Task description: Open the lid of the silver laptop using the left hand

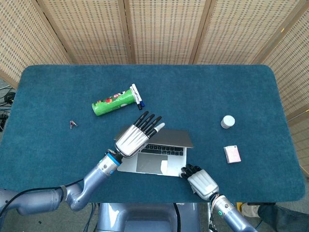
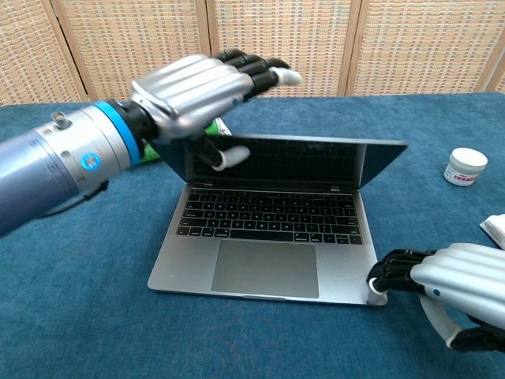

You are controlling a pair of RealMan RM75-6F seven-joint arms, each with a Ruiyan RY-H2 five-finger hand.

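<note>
A blue carpeted table [image 1: 203,96] stands in front of woven cane screens [image 1: 159,29], and everything lies on its cloth. Nearest the robot, at the table's front edge, the right hand [image 2: 450,288] rests with its dark fingertips [image 2: 387,276] curled down onto the front right corner of the laptop [image 2: 264,268]; it grips nothing, only presses there. The silver laptop sits near the middle of the front half of the table, its base flat and its keyboard and trackpad showing. Its lid [image 2: 292,162] is raised partway, tilted forward over the keyboard, with the dark screen facing the robot. The left hand [image 2: 189,95] reaches in from the left over the lid's left end: the fingers [image 2: 256,67] are stretched out nearly straight and close together above the top edge, while the thumb [image 2: 221,158] lies in front of the screen, near its upper left part. Whether the thumb touches the screen cannot be told. To the right of the laptop, well apart, lie a small pink box [image 1: 232,153] and, farther back, a white jar [image 1: 228,121]. Beyond the laptop to the left lies a green tube [image 1: 113,103] on its side, with two pens [image 1: 137,96] just beside its far end. Far to the left sits a tiny clip [image 1: 73,124]
</note>
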